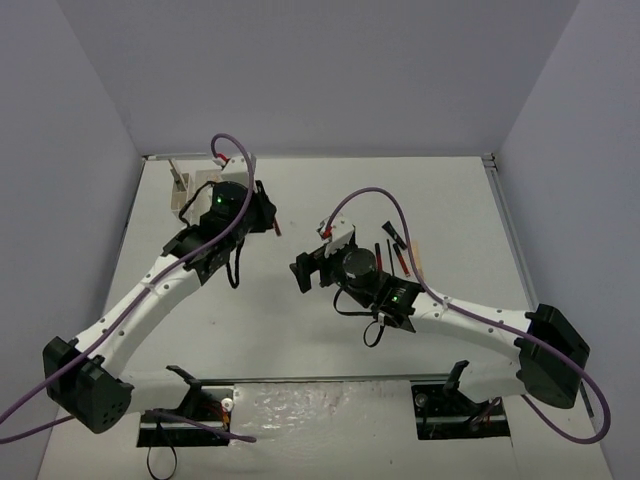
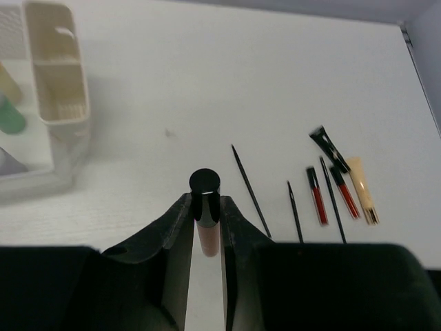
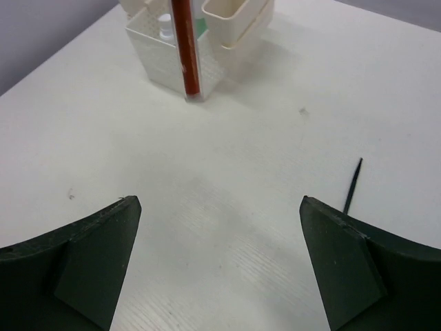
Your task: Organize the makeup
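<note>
A: White bench (image 1: 450, 200) first, then the white-and-beige compartmented plastic box (image 2: 60, 83) near its far left corner. Any writing legible?

B: None. Print on the tubes is too small to read.

A: Hands?

B: Left hand (image 2: 205, 207) is clamped on a black-capped tube with a red-brown body (image 2: 204, 185), near the box. Right hand (image 3: 218, 201) has its fingers wide apart with nothing between them, over bare bench towards the middle.

A: Axis of the held tube?

B: It runs across the fingers. The cap end points up.

A: Other makeup?

B: A green capped bottle (image 2: 10, 117) sits in the box, cut by the frame edge. Right of centre, well apart from the box, a loose row lies flat with long axes roughly parallel:
- tan tube (image 2: 362, 187)
- red tube with black cap (image 2: 317, 196)
- second red tube (image 2: 344, 194)
- long thin black pencil (image 2: 249, 189)
- short thin black pencil (image 2: 295, 210)

A black-and-silver tube (image 2: 327, 145) lies tilted at the row's far end.
</note>
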{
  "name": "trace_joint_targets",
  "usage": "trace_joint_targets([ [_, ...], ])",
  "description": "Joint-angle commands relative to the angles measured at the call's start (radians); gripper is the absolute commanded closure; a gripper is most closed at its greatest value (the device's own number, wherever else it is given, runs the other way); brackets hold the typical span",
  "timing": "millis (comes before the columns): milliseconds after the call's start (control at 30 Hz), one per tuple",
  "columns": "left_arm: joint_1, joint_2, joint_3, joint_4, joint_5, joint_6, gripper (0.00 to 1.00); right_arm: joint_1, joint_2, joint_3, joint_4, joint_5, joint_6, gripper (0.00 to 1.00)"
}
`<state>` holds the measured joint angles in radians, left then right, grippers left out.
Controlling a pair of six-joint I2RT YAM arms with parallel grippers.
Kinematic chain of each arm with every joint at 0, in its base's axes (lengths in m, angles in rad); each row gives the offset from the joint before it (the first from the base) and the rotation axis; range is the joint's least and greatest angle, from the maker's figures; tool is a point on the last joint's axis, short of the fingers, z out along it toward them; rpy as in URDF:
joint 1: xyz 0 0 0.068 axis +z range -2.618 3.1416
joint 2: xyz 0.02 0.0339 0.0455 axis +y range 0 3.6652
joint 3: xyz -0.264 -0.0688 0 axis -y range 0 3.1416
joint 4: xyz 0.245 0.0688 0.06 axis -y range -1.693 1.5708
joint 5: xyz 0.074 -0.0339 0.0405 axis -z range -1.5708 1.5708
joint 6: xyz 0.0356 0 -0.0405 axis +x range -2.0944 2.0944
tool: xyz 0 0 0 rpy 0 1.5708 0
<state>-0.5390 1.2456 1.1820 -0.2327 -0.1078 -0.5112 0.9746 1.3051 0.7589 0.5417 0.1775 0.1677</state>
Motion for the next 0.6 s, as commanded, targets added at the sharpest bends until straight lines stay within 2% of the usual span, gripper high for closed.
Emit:
trace_joint_targets([
  [0,0.148,0.085,0.157,0.108,-0.048,0.119,1.0,-0.018,-0.106,0.018,-0.084,0.132,0.016,0.0],
  [200,0.232,0.265,0.292,0.285,-0.067,0.274,1.0,-0.053,-0.21,-0.035,-0.162,0.154,0.034,0.0],
  [400,0.265,0.414,0.362,0.437,-0.044,0.36,1.0,-0.109,-0.304,-0.094,-0.197,0.138,0.053,0.0],
  [567,0.284,0.522,0.407,0.487,-0.046,0.382,1.0,-0.156,-0.366,-0.119,-0.225,0.125,0.059,0.0],
])
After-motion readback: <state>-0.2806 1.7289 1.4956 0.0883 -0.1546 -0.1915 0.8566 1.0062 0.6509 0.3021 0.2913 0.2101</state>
